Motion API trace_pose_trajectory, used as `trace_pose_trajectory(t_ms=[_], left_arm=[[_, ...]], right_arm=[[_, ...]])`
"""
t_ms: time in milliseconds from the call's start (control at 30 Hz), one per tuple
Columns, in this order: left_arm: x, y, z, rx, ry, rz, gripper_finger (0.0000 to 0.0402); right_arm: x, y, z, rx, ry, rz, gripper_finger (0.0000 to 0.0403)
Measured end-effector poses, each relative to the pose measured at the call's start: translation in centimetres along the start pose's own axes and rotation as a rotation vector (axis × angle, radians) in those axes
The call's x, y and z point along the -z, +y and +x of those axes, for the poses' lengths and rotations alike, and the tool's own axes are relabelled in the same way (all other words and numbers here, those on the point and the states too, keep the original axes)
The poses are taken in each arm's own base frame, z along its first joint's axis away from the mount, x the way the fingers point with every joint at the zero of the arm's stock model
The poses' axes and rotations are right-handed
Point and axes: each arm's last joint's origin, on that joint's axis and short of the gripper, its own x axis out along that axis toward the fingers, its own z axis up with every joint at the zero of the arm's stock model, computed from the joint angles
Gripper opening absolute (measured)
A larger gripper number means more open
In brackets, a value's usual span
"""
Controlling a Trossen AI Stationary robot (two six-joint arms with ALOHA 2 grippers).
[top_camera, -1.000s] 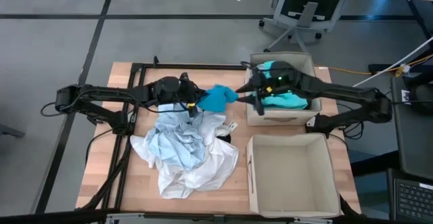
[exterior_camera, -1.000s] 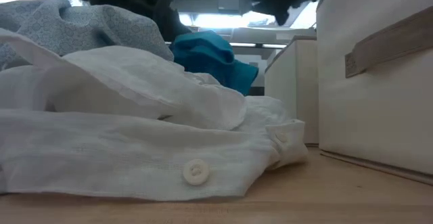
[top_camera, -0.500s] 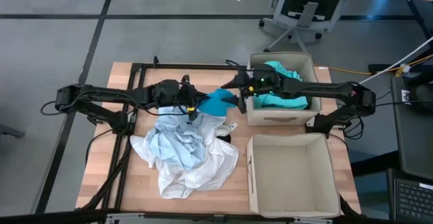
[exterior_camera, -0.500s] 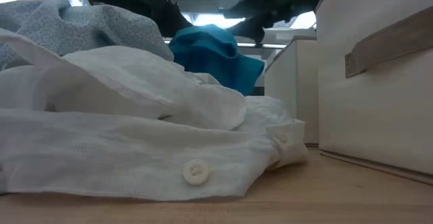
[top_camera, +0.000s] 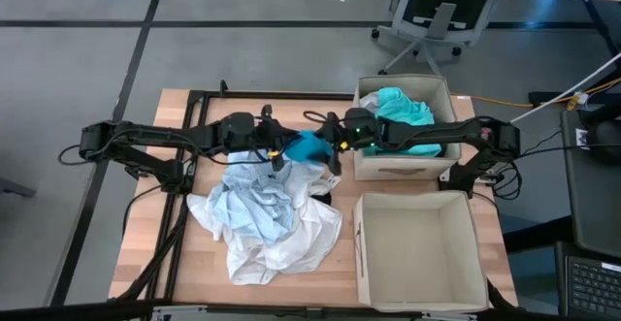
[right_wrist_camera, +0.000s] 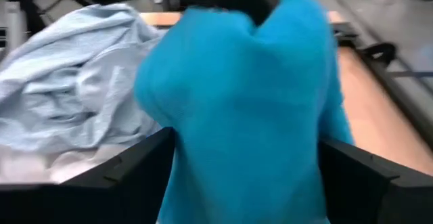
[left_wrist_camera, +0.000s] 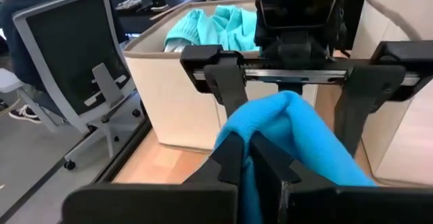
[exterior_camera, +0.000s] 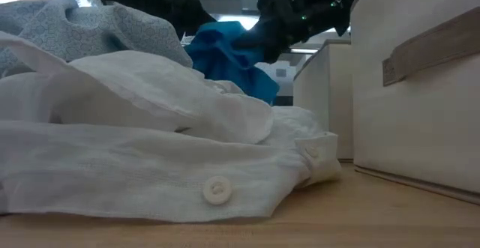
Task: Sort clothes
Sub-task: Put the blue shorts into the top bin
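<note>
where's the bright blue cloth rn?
High view: bright blue fabric cloth at table centre, pinched by left gripper, right gripper open around it, beside far beige box.

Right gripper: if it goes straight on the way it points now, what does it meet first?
Probably the blue garment, held up by the shut left gripper; the open right gripper already straddles it.

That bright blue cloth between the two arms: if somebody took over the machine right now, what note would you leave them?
Left gripper: jaws shut on the blue cloth, held above the table between the clothes pile and the far box.
Right gripper: jaws open, one either side of the same cloth, not closed on it.
Done: teal garment lies in the far beige box.
Left: hand the blue cloth over; pale blue shirt and white shirt lie heaped on the table; near beige box holds nothing.
</note>
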Motion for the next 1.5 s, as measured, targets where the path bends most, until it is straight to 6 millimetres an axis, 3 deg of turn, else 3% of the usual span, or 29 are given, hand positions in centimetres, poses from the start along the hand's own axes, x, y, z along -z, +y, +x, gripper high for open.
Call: trace_pose_trajectory(t_ms=[133,233,567,633,833,1000,1100,1300,1500], left_arm=[[-0.1,-0.1,0.0,0.027,-0.013,-0.001,0.0005],[-0.1,-0.2,0.0,0.066,-0.018,-0.005,0.0009],[-0.1,-0.3,0.0,0.096,-0.015,-0.018,0.0020],[-0.1,-0.3,0.0,0.096,-0.014,-0.013,0.0020],[0.0,-0.1,0.0,0.072,-0.008,-0.013,0.0037],[0.0,-0.1,0.0,0.071,-0.005,-0.031,0.0092],[-0.3,0.0,-0.5,0.069,-0.005,-0.027,0.0124],[-0.8,0.7,-2.8,0.010,0.025,0.001,0.0155],[-0.7,1.0,-4.4,-0.008,0.087,0.015,0.0155]], right_arm=[[-0.4,0.0,0.0,0.059,-0.031,-0.026,0.0289],[-0.6,0.0,0.0,0.062,-0.050,-0.033,0.0250],[-0.4,0.0,0.0,0.052,-0.030,-0.034,0.0040],[-0.4,0.0,0.0,0.052,-0.030,-0.046,0.0015],[-0.4,0.0,0.0,0.065,-0.029,-0.057,0.0040],[-0.5,0.0,-0.1,0.071,-0.031,-0.060,0.0012],[-1.0,0.1,-0.7,0.073,-0.044,-0.063,0.0016],[-3.0,0.5,-3.5,0.127,-0.087,-0.077,0.0027],[-5.7,1.3,-8.4,0.226,-0.171,-0.105,0.0013]])
